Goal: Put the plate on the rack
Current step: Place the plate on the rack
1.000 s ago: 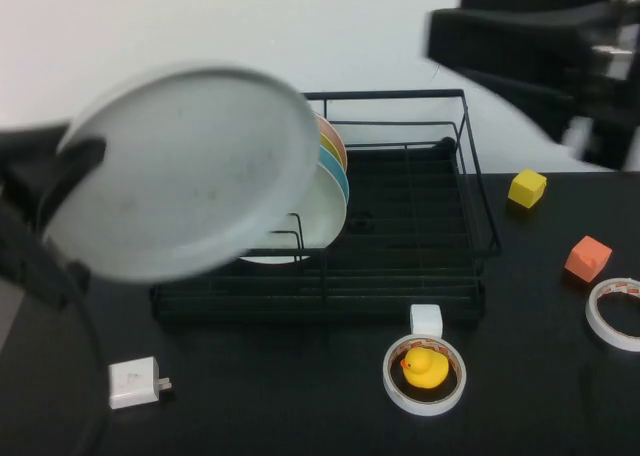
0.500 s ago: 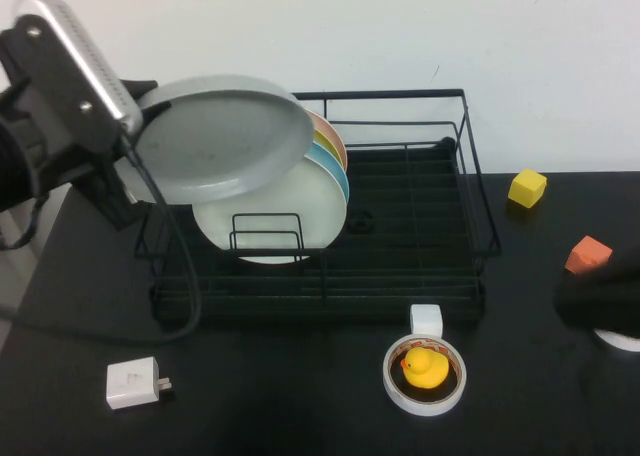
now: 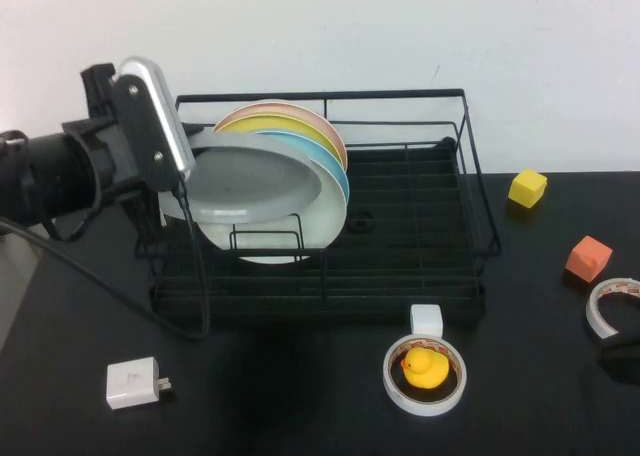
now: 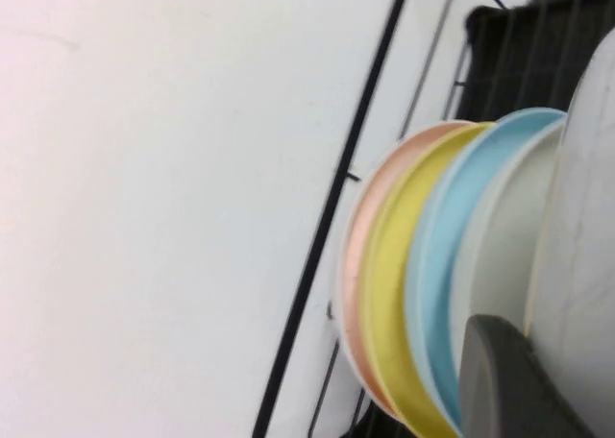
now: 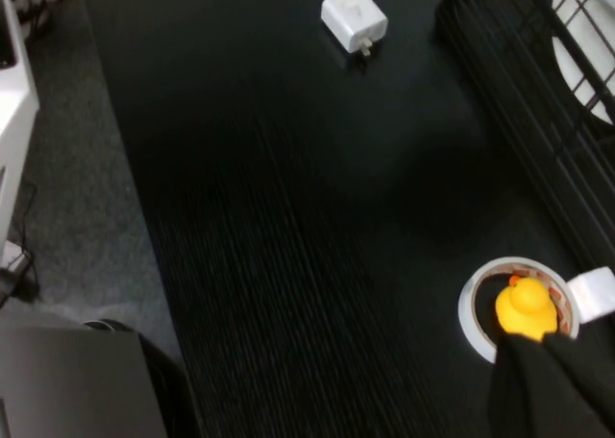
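Lowering is the step in hand: the left end effector (image 3: 180, 181), at the rack's (image 3: 400, 276) left end, is clamped on the rim of the grey-white plate (image 3: 255, 181), which hangs tilted over the left slots, just in front of the cream plate (image 3: 315, 226) and the blue (image 3: 335, 166), yellow (image 3: 275, 124) and pink (image 3: 300, 109) plates. Next, I judge, the plate must tip upright and settle into a free slot before release. The right end effector (image 3: 625, 359) is held high at the worktop's (image 3: 300, 406) right edge; it is shut on nothing.
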